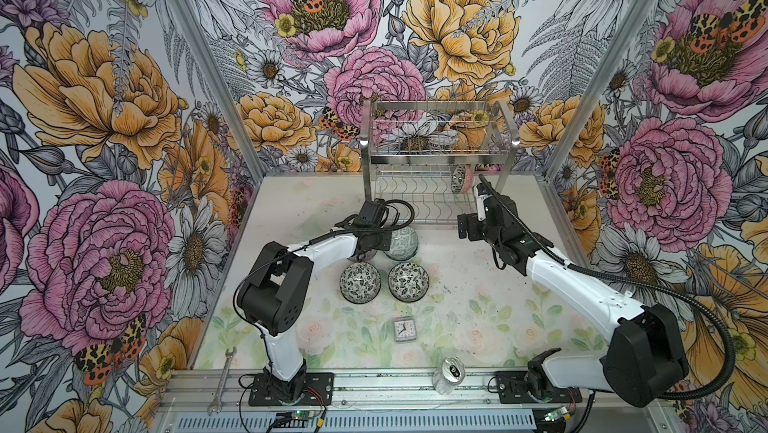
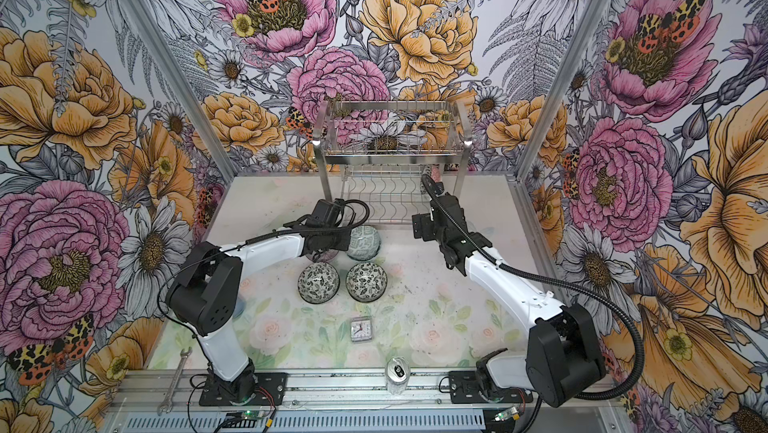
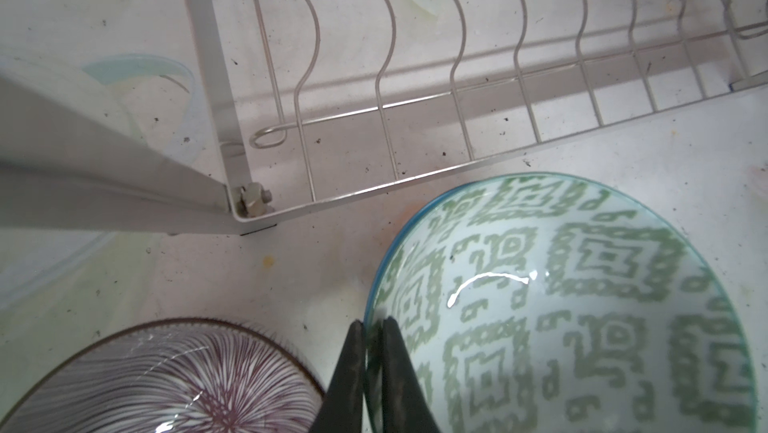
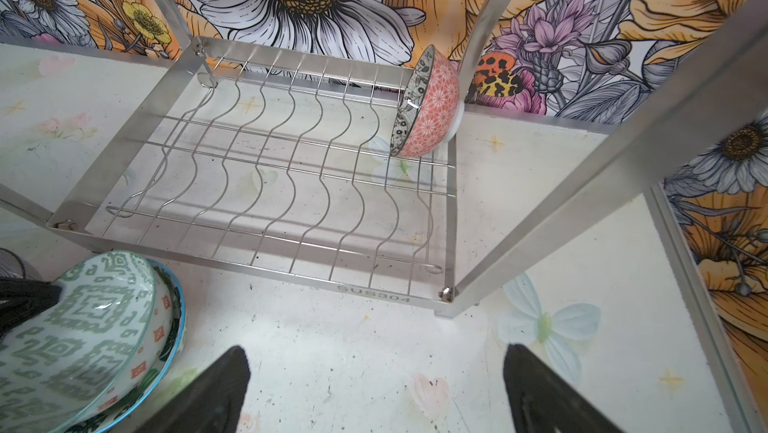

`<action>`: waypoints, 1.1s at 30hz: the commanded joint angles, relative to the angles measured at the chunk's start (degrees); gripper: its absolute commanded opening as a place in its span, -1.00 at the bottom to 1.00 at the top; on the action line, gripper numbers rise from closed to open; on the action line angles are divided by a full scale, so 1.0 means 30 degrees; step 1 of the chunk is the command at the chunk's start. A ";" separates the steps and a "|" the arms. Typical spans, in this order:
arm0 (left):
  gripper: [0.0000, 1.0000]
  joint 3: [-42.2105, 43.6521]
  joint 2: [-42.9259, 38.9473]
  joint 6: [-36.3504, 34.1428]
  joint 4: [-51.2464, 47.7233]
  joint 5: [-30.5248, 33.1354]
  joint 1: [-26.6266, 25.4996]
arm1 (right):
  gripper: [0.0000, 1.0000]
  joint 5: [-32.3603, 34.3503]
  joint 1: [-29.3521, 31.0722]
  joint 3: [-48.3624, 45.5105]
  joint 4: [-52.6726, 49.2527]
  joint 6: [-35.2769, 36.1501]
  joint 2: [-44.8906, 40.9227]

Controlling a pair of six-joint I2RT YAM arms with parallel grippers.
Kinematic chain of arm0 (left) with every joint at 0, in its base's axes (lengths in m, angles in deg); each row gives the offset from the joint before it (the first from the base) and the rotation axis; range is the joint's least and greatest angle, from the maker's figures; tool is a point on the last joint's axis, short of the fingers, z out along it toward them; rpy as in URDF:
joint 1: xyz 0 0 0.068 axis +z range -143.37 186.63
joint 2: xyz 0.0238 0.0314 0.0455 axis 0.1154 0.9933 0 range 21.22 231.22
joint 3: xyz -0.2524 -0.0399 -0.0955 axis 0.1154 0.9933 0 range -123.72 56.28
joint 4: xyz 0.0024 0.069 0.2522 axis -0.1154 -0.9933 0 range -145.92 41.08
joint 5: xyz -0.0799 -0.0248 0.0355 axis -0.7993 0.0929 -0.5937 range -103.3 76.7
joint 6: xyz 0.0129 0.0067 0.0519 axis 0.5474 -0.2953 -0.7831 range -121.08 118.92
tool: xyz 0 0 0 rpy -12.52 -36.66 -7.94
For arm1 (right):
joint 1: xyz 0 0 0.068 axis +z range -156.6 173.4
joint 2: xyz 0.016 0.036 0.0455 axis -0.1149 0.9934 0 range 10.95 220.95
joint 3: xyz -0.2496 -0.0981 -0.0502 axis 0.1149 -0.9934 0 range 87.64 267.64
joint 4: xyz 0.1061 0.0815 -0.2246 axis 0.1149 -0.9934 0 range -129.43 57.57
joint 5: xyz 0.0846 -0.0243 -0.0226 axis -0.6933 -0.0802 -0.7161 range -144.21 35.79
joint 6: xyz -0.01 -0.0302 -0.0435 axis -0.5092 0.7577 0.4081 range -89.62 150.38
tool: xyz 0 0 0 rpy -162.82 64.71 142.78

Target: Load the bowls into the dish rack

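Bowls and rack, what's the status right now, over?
Left gripper shut on green geometric bowl rim; right gripper open, empty. Pink bowl on edge in dish rack lower tier. Nothing between held bowl and rack.

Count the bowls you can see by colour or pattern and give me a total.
Black-and-white floral bowls: 2
Green geometric bowl: 1
Blue-rimmed bowl beneath it: 1
Purple-lined bowl: 1
Pink bowl, in the dish rack: 1
Total: 6
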 commanded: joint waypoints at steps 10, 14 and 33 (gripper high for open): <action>-1.00 -0.0168 -0.1170 -0.0138 -0.0299 0.0321 0.0263 | 0.95 -0.0174 -0.0087 -0.0042 0.0056 -0.0468 -0.0141; -1.00 -0.0207 -0.1518 -0.0210 -0.0511 0.0486 0.0259 | 0.95 -0.0217 -0.0073 -0.0137 0.0145 -0.0541 -0.0103; -0.30 -0.0794 -0.0892 -0.0227 -0.0909 0.0125 -0.0036 | 0.95 -0.0248 -0.0216 -0.0414 0.0313 -0.0617 -0.0293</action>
